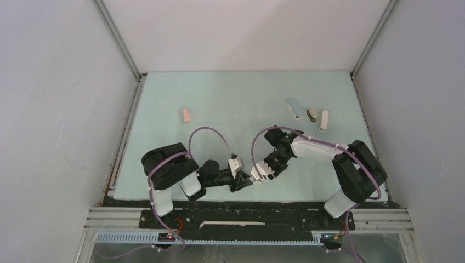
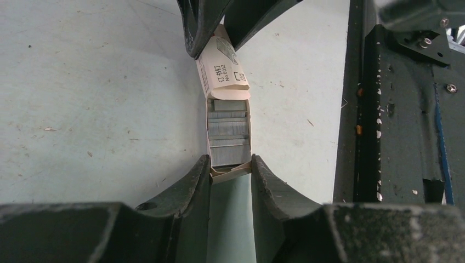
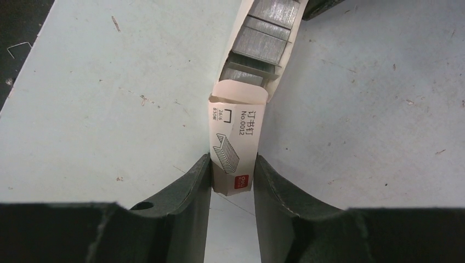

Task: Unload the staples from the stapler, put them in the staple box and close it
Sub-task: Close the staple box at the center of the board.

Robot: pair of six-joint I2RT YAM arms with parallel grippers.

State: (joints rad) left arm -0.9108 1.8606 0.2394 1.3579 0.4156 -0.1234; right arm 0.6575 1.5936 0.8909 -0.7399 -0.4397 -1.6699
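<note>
1. well, far to the left of the staple box [image 1: 259, 174] lies a small pink stapler [image 1: 186, 115] on the pale green table [image 1: 241, 93]. nothing touches it.
2. just left of the box, the left gripper [image 2: 230, 164] is closed tight on the end of the thin card tray [image 2: 229, 174].
3. the staples [image 2: 228, 129] lie in that tray. they are flat, shiny grey metal strips, stacked in rows.
4. the tray sticks partway out of the box's white paper sleeve [image 3: 236, 148], which has black print and a red mark.
5. just right of the box, the right gripper [image 3: 233, 164] pinches the sleeve's end with its black curved fingers.
6. far to the right of the box lie a blue stapler [image 1: 294, 108], a grey-brown stapler [image 1: 312, 114] and a white stapler [image 1: 324, 120], side by side.
7. i think the step now is work on the box, not on a stapler. i cannot tell which stapler is meant.
8. the next move needs a straight, gentle slide and a level tray, or the loose strips could spill.
</note>
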